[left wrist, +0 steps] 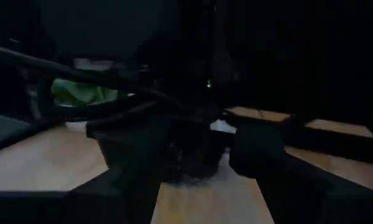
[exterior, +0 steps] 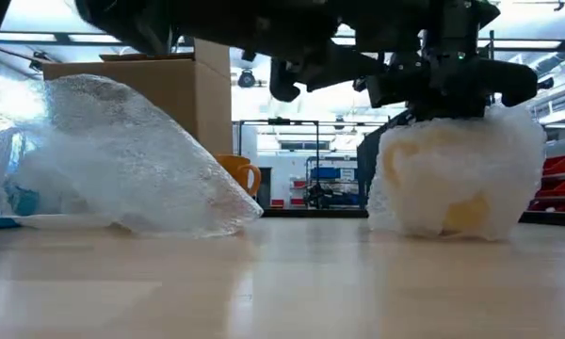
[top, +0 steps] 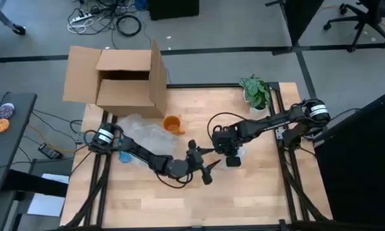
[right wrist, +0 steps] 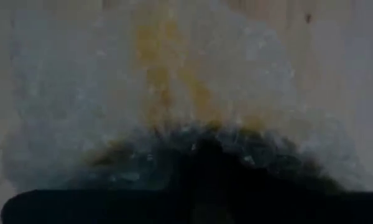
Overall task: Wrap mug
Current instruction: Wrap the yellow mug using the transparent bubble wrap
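A yellow mug shows dimly inside a bundle of bubble wrap (exterior: 457,179) standing on the wooden table (top: 256,186), right of centre. My right gripper (top: 230,149) points down into the top of the bundle (right wrist: 174,93) and is shut on the wrap. My left gripper (top: 204,163) hovers open just left of the bundle, holding nothing. An orange mug (top: 172,124) stands bare on the table beside a loose heap of bubble wrap (exterior: 122,160). My right gripper comes from above, pointing down, and its fingers are sunk into the gathered wrap at the bundle's top (exterior: 452,121). The wrap and the gripper body hide the fingertips. The bundle stands upright with its bottom on the table (exterior: 452,231).
An open cardboard box (top: 122,80) stands at the far left corner and a potted plant (top: 256,93) at the far right. A blue object (top: 124,156) lies under the loose wrap. Bare wood runs along the near edge (top: 199,205).
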Action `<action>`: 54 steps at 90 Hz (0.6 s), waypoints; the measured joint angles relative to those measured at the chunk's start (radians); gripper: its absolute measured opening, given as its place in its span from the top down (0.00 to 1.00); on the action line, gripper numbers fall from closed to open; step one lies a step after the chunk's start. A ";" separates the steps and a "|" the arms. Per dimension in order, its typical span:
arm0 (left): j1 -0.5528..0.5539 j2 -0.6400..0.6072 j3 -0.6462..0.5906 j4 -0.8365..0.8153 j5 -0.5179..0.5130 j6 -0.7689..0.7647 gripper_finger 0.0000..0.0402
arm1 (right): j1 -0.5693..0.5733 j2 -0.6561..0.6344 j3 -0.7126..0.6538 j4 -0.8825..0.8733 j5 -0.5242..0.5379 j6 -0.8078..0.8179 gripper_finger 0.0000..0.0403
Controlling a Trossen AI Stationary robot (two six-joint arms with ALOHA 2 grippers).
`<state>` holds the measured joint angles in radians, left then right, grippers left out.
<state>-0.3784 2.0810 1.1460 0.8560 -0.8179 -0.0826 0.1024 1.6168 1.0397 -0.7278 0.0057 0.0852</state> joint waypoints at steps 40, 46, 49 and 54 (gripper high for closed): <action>-0.036 0.013 -0.055 0.062 -0.084 -0.084 0.44 | 0.000 0.000 0.002 0.051 -0.002 0.003 0.85; -0.016 0.017 -0.044 0.084 -0.076 -0.086 0.44 | 0.000 0.000 0.001 0.068 -0.002 0.001 0.85; -0.002 0.026 -0.044 0.075 -0.064 -0.082 0.44 | 0.000 0.000 0.001 0.080 -0.002 0.001 0.85; 0.023 0.051 -0.035 0.073 -0.016 -0.081 0.44 | 0.000 0.000 0.000 0.102 -0.002 0.002 0.85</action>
<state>-0.3559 2.1316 1.1112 0.9291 -0.8341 -0.1633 0.1028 1.6169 1.0401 -0.6260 0.0042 0.0868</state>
